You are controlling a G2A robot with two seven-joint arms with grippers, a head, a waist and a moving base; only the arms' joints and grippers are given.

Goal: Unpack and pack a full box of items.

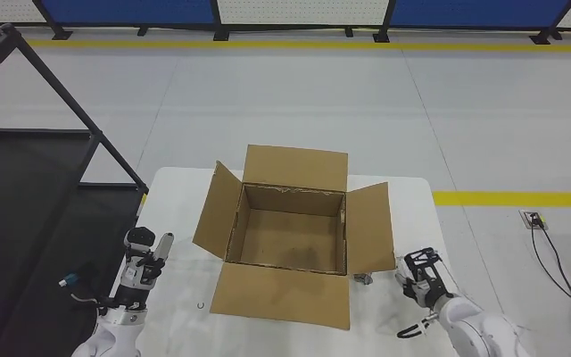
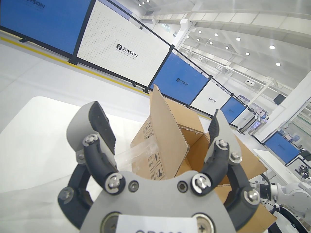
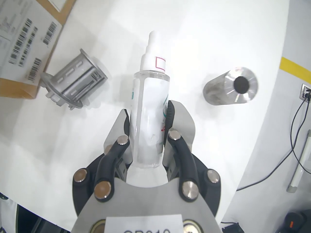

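Right tool [image 3: 148,112] clenched on clear spray bottle [image 3: 149,90] above counter [image 3: 206,25], right of open cardboard box [image 1: 281,294]. Left tool [image 2: 157,111] released, near-left of box. Box looks empty; metal cylinder [image 3: 230,86], ribbed housing [image 3: 77,81] out. Unpacking probably nearly done; repacking remains.

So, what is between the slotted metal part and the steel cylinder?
In the right wrist view, the clear bottle held by the right gripper lies between them.

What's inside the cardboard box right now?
In the top view, the cardboard box is open with its flaps spread. Its floor shows bare cardboard with a dark shadow toward the near wall, and no items are visible. The floor strip right against the near wall is covered by that wall.
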